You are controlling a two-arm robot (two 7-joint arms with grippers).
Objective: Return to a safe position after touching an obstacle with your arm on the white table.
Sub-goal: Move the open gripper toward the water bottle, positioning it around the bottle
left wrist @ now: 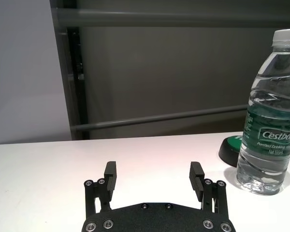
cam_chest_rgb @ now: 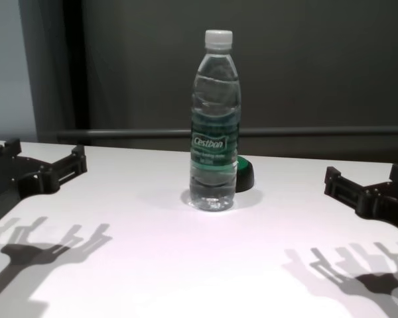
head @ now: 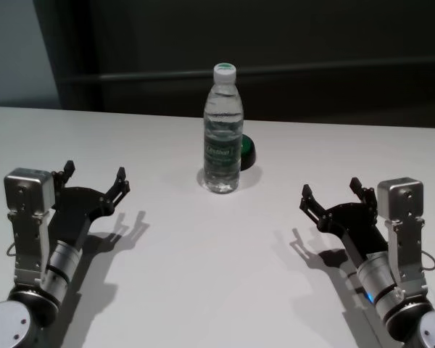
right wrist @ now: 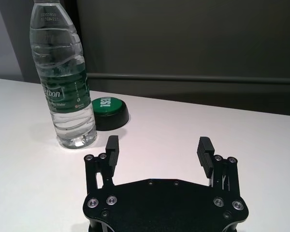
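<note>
The obstacle (head: pixel 223 138), a tall clear water bottle with a white cap and green label, stands upright at the middle of the white table (head: pixel 203 275). It also shows in the chest view (cam_chest_rgb: pixel 215 126) and in both wrist views (left wrist: pixel 269 125) (right wrist: pixel 63 82). My left gripper (head: pixel 95 172) hovers low at the near left, open and holding nothing, well apart from the bottle. My right gripper (head: pixel 330 187) sits at the near right, also open and holding nothing, likewise clear of the bottle. Both throw shadows on the tabletop.
A low black-and-green round puck (head: pixel 248 151) lies just behind and to the right of the bottle, close to its base. A dark wall with a horizontal rail runs behind the table's far edge.
</note>
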